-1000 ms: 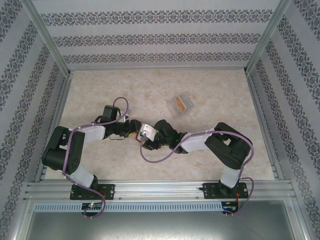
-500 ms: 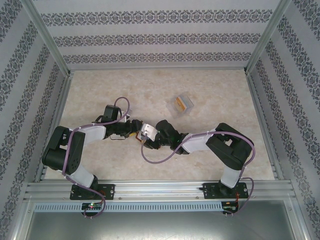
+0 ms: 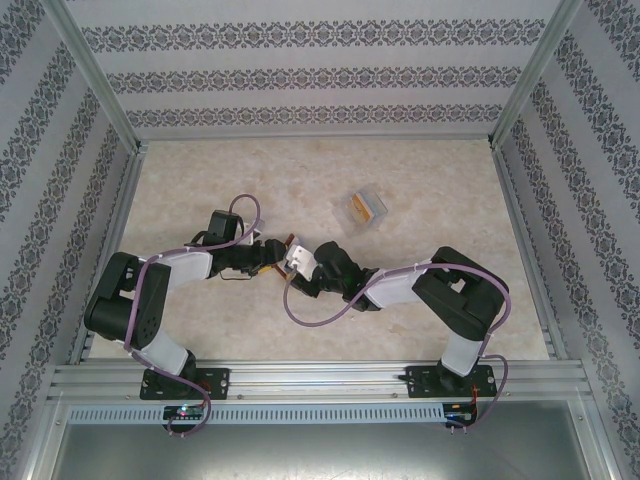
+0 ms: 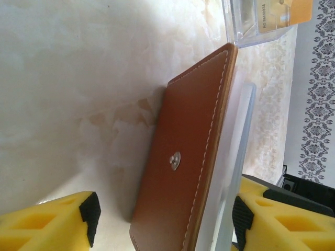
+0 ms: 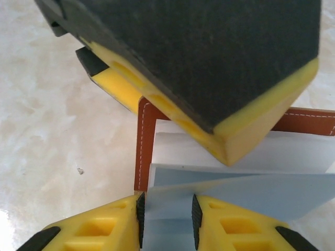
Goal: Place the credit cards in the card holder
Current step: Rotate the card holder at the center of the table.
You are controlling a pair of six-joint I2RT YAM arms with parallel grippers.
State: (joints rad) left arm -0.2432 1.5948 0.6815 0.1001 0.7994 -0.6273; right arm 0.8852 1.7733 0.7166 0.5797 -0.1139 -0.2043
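Two grippers, one meeting point: I have both at the small reddish-brown leather folding card holder (image 4: 183, 172), which stands on one edge on the pale marbled table (image 4: 68, 78).
Left gripper (image 4: 165, 215): it straddles the card holder, one pad on the snap-stud face and one behind the back. The jaws are spread, with bare table showing between the stud-side pad and the leather. I judge that nothing is gripped.
Right gripper (image 5: 166, 214): it comes at the card holder from the side opposite the left gripper. The jaws are narrow, with a pad on each side of a pale blue-grey sheet (image 5: 235, 193). I cannot tell whether they actually bite.
Sheet: it lies just inside the card holder's stitched brown border. I cannot tell whether it is a grey card or the lining.
Long axis: the card holder's long edge runs away from the left gripper toward the clear plastic box (image 4: 246, 26).
Other card: a thin orange card (image 4: 290, 10) sits inside that box, beyond the card holder's far end and well apart from both grippers.
Nearer arm: in the top view the box lies on the right gripper's side of the card holder, so I would send that arm.
Key relation: the sheet must stay parallel to the card holder's faces to slide in.
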